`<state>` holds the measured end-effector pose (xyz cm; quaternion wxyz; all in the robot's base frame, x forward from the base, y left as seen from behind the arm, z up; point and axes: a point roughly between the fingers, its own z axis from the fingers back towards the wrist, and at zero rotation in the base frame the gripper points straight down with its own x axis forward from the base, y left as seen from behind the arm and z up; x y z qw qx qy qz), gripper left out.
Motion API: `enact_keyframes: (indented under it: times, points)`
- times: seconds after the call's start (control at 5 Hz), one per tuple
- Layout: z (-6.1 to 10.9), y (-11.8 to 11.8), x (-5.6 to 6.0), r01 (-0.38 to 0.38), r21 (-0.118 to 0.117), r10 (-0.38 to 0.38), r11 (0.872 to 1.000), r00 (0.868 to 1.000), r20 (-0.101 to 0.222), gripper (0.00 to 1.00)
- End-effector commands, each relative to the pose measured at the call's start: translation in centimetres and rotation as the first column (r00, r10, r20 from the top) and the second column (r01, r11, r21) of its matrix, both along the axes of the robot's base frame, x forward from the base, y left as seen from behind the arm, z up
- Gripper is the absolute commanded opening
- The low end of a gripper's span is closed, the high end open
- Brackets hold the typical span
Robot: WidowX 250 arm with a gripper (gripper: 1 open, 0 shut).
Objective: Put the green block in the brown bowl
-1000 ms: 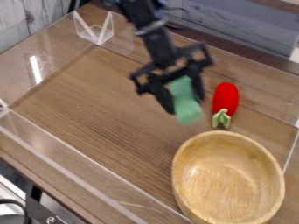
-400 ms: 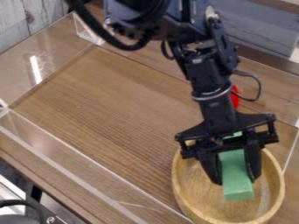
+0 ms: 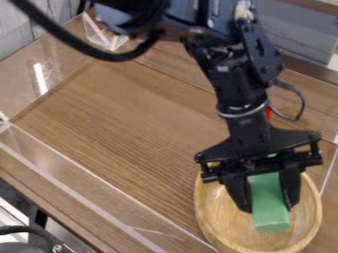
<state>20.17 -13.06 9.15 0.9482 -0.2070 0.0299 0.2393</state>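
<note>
Green block (image 3: 270, 203) in the claw (image 3: 267, 176), over the brown bowl (image 3: 222, 219).

Claw is clamped on the block's upper part; lower part sticks out below the fingers, above the bowl's interior. Block roughly upright, long side running down. Can't tell if its bottom end touches the bowl. Bowl sits at the table's (image 3: 106, 119) near right corner, its far rim mostly hidden behind the claw. Black arm (image 3: 231, 74) reaches in from the table's far side. Red toy (image 3: 270, 113) lies beyond the bowl, near the table's right edge, mostly hidden by the arm.
</note>
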Motion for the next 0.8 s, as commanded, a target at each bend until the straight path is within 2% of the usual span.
enact_keyframes:
  times: [0.0,0.2,0.6]
  points:
    - [1.4,0.4,0.5,-0.058,0.019,0.057,0.998,0.997,0.051,0.00]
    - [1.3,0.9,0.8,-0.097,0.044,0.094,0.994,0.994,0.061,0.00]
    - [0.3,-0.2,0.6,-0.029,0.065,0.025,0.997,0.998,0.055,0.00]
